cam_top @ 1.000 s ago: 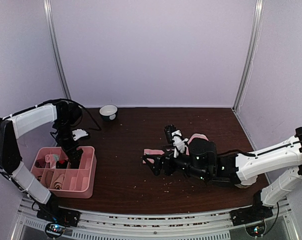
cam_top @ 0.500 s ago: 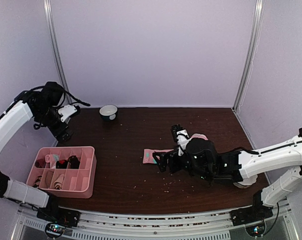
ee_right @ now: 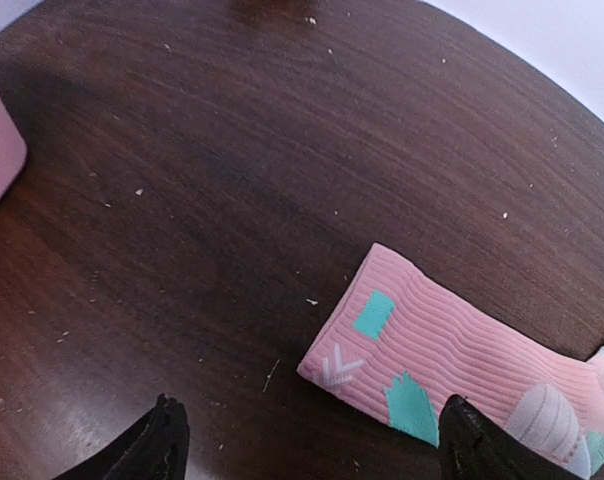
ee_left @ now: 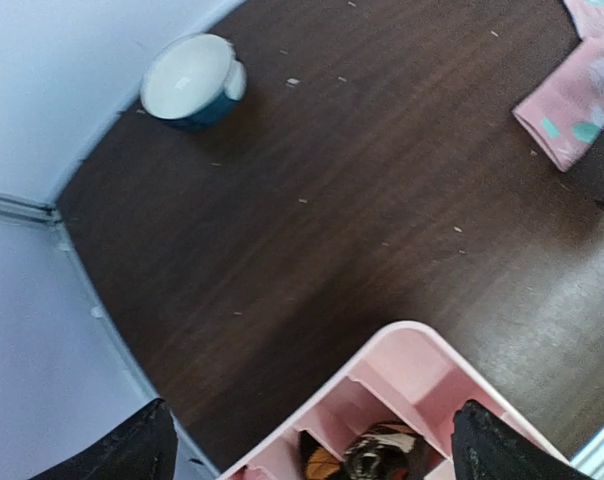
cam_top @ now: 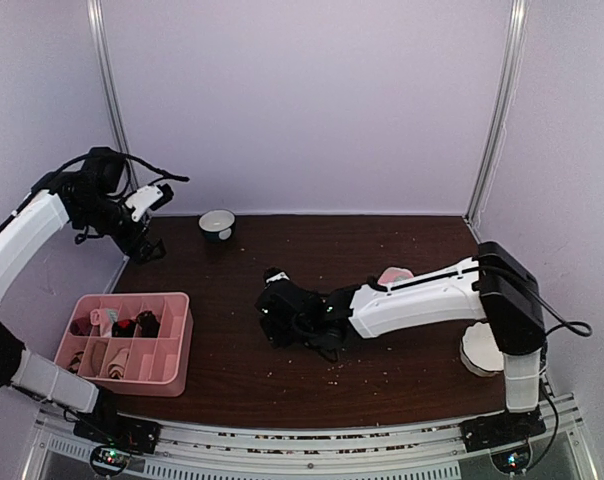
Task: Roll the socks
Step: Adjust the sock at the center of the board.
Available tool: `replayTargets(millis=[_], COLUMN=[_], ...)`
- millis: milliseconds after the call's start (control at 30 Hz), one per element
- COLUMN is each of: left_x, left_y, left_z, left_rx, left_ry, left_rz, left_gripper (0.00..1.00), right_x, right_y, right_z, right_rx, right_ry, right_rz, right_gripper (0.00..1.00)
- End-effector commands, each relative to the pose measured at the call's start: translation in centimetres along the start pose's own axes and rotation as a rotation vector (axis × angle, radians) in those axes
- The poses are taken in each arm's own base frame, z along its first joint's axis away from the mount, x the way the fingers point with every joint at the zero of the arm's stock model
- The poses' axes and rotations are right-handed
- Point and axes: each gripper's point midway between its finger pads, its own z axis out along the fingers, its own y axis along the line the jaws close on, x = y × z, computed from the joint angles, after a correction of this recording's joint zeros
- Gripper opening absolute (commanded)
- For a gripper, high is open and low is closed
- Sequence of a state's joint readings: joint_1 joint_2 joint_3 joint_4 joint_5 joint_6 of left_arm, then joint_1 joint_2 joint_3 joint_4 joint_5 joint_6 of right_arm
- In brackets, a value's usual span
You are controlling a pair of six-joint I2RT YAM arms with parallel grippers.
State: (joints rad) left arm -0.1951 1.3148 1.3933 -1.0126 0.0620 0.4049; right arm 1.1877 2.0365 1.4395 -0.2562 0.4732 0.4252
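A pink sock (ee_right: 462, 360) with mint-green patches lies flat on the dark table, its cuff end between my right gripper's spread fingers. In the top view only its far end (cam_top: 394, 274) shows behind the right arm. My right gripper (cam_top: 278, 314) (ee_right: 312, 445) is open and empty, just above the table. My left gripper (cam_top: 145, 245) (ee_left: 312, 450) is open and empty, held high over the table's far left. A rolled brown-and-black patterned sock (ee_left: 382, 455) sits in a compartment of the pink tray (ee_left: 422, 345). The pink sock also shows at the edge of the left wrist view (ee_left: 582, 100).
The pink divided tray (cam_top: 178, 345) stands at the near left with several rolled items inside. A small white-and-blue bowl (cam_top: 218, 223) (ee_left: 192, 82) stands at the back left. A white round object (cam_top: 479, 350) lies at the right, by the right arm's base.
My left gripper has lifted out of the tray and swung up and back to the far left. My right gripper has come down toward the table, to the sock's cuff.
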Motion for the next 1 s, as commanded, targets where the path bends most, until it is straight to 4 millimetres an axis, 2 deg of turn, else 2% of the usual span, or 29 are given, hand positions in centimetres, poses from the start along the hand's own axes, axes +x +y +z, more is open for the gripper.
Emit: replayTargets(millis=[0,167,267,467,633,800,867,967], left_x=[0.1,0.1,0.2,2.4,3.0,2.7,2.3,1.8], left_y=[-5.4,-6.1,-7.2,-9.4,-11.7,-14.0,-14.4,-14.9], left_z=[0.2,-0.1,-0.1,1.5,2.1,2.7,3.0,3.0], left_rx=[0.31,0.321,0.371,0.384,0.422,0.493,0.503,0.524], left_ry=[-0.023,-0.071,-0.085,0.008,0.048,0.052,0.055,0.062], left_rz=[-0.002,0.03,0.033,0.102,0.183,0.242,0.252,0.267], left_gripper=[0.98,0.98,0.98,0.98,0.98,0.98,0.98,0.98], right_x=[1.7,3.1,3.8,5.8,7.8,10.3,12.4,14.0], right_y=[-2.3,-2.5,-2.1,-1.0,0.6,1.0,0.6,-0.1], right_z=[3.3,6.0,6.9,6.8,4.9,1.3,-0.3,-2.9], right_rx=[0.077,0.058,0.04,-0.048,-0.197,-0.294,-0.317,-0.357], right_ry=[0.119,0.166,0.195,0.246,0.282,0.29,0.314,0.325], right_rz=[0.018,0.056,0.051,0.049,0.042,-0.022,-0.043,-0.05], right_gripper=[0.83,0.73,0.63,0.37,0.16,0.03,0.0,0.0])
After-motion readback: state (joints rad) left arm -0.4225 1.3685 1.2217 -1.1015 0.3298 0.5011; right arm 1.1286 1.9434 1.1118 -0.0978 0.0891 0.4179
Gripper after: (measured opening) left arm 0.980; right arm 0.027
